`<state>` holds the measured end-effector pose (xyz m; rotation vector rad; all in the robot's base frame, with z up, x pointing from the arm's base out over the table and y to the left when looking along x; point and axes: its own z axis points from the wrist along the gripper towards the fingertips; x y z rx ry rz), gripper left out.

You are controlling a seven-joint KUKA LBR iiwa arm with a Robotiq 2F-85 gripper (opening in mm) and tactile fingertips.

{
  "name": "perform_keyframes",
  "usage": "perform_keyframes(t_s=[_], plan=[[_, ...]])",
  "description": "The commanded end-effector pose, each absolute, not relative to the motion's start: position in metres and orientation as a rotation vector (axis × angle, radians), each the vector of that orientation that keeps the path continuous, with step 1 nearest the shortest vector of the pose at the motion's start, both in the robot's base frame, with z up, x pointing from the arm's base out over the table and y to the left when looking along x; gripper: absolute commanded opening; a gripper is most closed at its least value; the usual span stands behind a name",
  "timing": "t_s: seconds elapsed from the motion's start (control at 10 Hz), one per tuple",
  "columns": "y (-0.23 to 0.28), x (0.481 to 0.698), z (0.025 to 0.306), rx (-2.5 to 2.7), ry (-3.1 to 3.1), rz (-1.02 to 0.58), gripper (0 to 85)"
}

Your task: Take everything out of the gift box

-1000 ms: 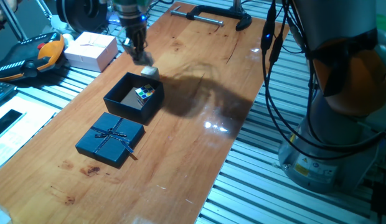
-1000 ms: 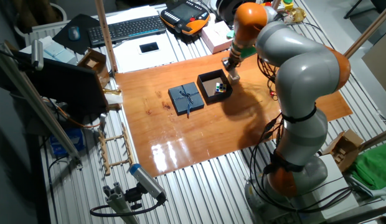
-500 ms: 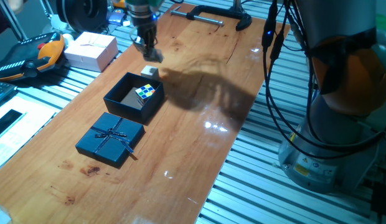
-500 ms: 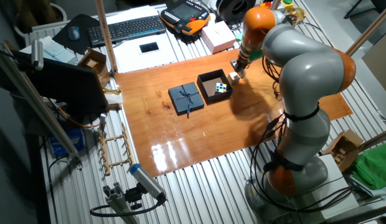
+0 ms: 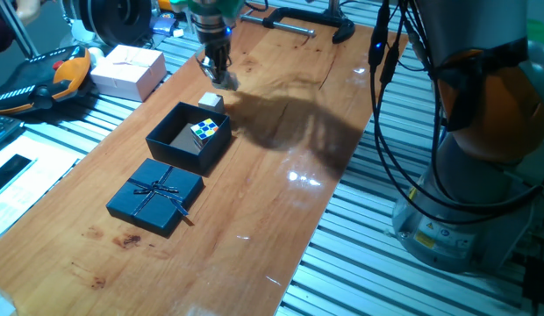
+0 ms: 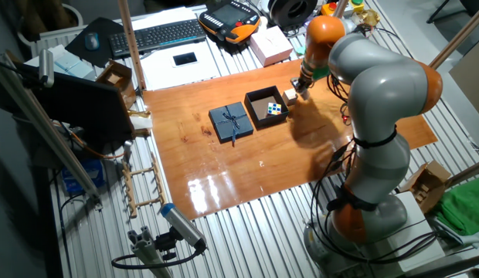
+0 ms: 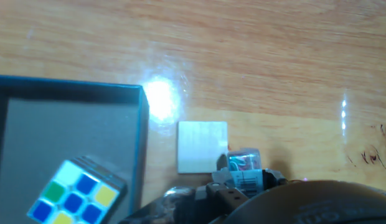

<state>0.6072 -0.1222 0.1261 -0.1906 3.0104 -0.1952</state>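
- The two-finger hand of the grey and orange arm is seen raised above the far part of the wooden desk, just beyond the small white cube; nothing is gripped in it, and its fingers stand only a little apart.
- In the other fixed view the hand is seen just right of the white cube and apart from it.
- The small white cube is set on the bare desk, just outside the far edge of the open box; in the hand view the white cube lies close beside the box wall without touching it.
- The dark navy square gift box stands open on the desk, its inside brown.
- A multicoloured puzzle cube is seen lying inside the gift box, in its far right corner; blue, yellow, green and white squares are shown on the puzzle cube in the hand view.
- The matching navy lid, with a thin dark ribbon bow on top, lies flat on the desk just near of the box.
- A pale pink box with a ribbon is placed off the desk, to the far left.
- A black metal clamp is fixed at the far edge of the desk.
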Motion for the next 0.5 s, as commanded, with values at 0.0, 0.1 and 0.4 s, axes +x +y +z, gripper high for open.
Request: perform_keyframes(t_s=[0.0, 0.1, 0.4], plan=[[-0.125, 0.606, 0.121, -0.193, 3.007, -0.196, 1.0], [-0.128, 0.606, 0.116, -0.19, 3.006, -0.184, 1.0], [-0.137, 0.599, 0.106, -0.13, 3.027, -0.123, 1.0]])
